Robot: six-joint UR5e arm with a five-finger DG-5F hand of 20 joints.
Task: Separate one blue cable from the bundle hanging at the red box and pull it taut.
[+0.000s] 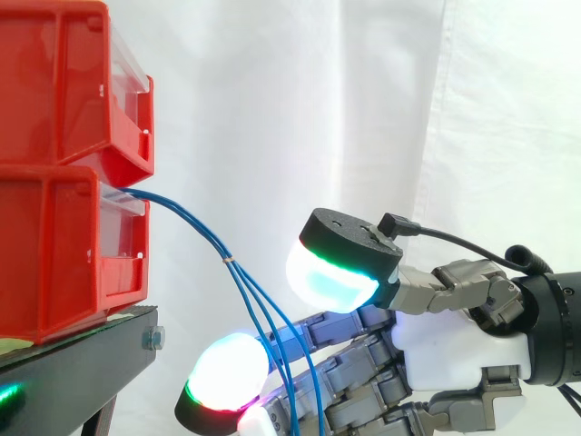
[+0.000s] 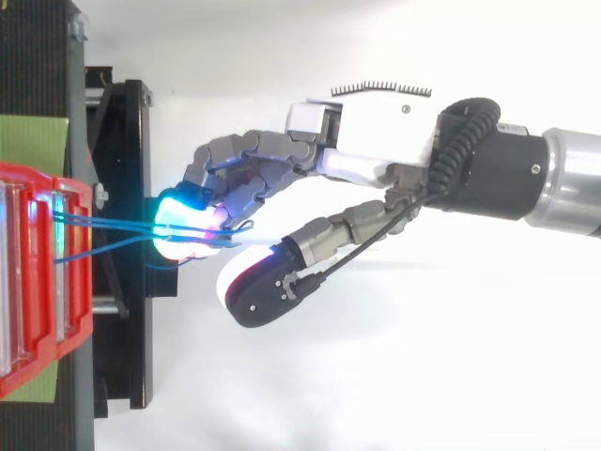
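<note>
Blue cables (image 1: 227, 258): thin smooth strands sagged toward 5 o'clock from glossy red bin (image 1: 54, 263).
Hand (image 2: 376, 141): jointed grey fingers open beside them, thumb apart.

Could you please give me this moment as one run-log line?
hand: fingers open beside blue cables | blue cables: sagging from lower red bin, not taut | thumb: apart

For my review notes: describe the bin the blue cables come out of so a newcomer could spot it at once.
In the side view, find the black stand at the left, carrying two stacked red bins. The one meant is the lower red bin. Unlike the upper red bin, it has blue cables running out of its clear front and drooping toward the hand.
</note>
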